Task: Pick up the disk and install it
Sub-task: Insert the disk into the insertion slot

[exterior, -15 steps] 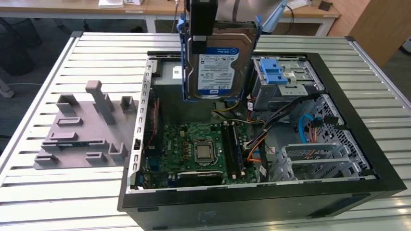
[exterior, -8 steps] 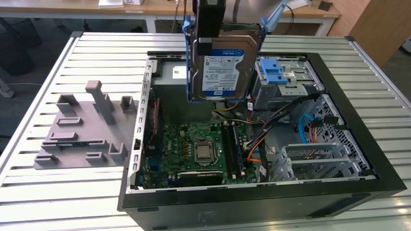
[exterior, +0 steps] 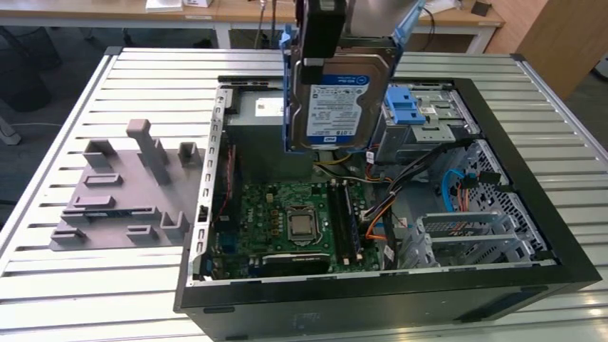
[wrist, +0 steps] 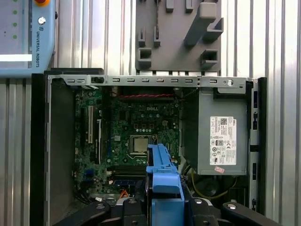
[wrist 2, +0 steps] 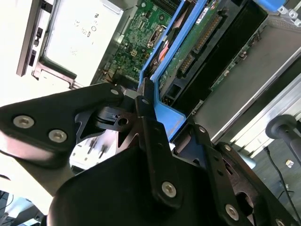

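- Slatted metal table, with wooden desks behind it, bearing an open computer case. A grey moulded fixture sits on the exterior view's left.
- Gripper: clenched on the disk, jaws closed across its upper end. The second wrist view shows them bearing on a blue rail.
- Disk: hangs on edge directly below the gripper, label towards the exterior camera. It is raised above the case and touches nothing inside.
- Below and around it: motherboard, power supply, and drive cage just to the exterior view's right of the disk.
- Progress, as judged: pick-up is done. Installation is not, as the disk sits in no bay.
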